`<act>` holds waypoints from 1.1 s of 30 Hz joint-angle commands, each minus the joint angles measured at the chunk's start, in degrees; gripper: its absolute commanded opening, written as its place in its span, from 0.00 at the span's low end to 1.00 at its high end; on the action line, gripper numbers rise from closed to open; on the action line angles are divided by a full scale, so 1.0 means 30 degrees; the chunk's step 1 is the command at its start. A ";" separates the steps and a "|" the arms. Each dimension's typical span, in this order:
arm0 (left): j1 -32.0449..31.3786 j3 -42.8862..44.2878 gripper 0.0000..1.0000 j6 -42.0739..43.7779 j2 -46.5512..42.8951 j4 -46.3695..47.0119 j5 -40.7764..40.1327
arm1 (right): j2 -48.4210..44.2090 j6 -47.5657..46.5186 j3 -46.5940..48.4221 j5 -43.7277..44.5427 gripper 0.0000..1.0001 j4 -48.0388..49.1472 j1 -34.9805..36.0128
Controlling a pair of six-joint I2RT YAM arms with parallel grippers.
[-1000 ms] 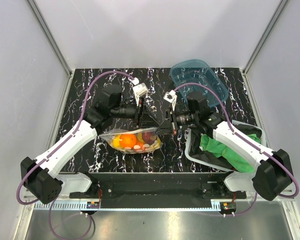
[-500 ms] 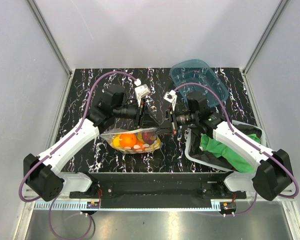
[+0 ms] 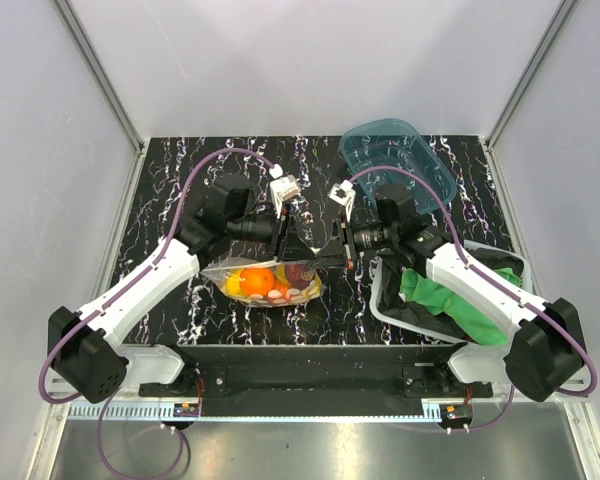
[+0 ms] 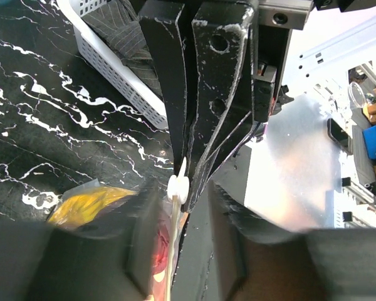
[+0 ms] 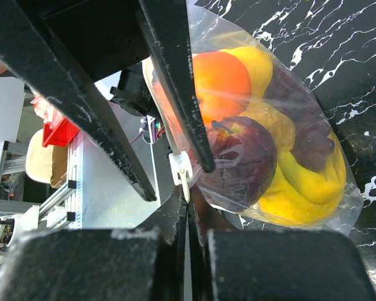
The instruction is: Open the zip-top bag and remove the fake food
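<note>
The zip-top bag (image 3: 270, 283) lies at the table's front centre, clear, with the fake food inside: an orange fruit (image 5: 222, 75), a dark red-purple fruit (image 5: 244, 157) and a yellow banana (image 5: 301, 194). My right gripper (image 5: 189, 210) is shut on the pull tab of the bag's white slider (image 5: 180, 168), at the bag's right end (image 3: 325, 258). My left gripper (image 4: 182, 200) is open, its two fingers straddling the bag's top edge just beside the slider (image 4: 177, 186); one finger (image 5: 175, 81) lies against the bag's side. In the top view it (image 3: 298, 248) sits close to the right gripper.
A translucent blue tub (image 3: 395, 155) stands at the back right. A white basket (image 3: 380, 300) holding a green cloth (image 3: 450, 300) and dark fabric sits at the front right, under the right arm. The basket's slatted wall (image 4: 113, 63) shows in the left wrist view.
My left gripper has moved slightly down, and its fingers have closed a little. The bag and the right gripper have hardly moved.
</note>
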 commanded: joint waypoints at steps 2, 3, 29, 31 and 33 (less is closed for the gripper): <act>0.0214 0.0174 0.28 0.0010 -0.0483 0.0747 0.0465 | -0.0517 0.0109 0.0145 -0.0502 0.00 0.1201 -0.0091; 0.0215 0.0174 0.21 0.0010 -0.0455 0.0747 0.0406 | -0.0488 0.0166 0.0145 -0.0327 0.00 0.1201 -0.0120; 0.1269 -0.3514 0.00 -0.1332 -0.8946 -0.6428 -0.8558 | 0.0302 0.1954 0.0173 0.5297 0.00 0.1172 -0.3138; 0.1269 -0.3867 0.00 -0.2240 -1.0202 -0.7015 -0.8734 | 0.0944 0.1808 0.0729 0.5533 0.00 0.1113 -0.3167; 0.1269 -0.4366 0.00 -0.2858 -1.0968 -0.7570 -0.9085 | 0.1414 0.1691 0.1255 0.5856 0.00 0.1171 -0.3197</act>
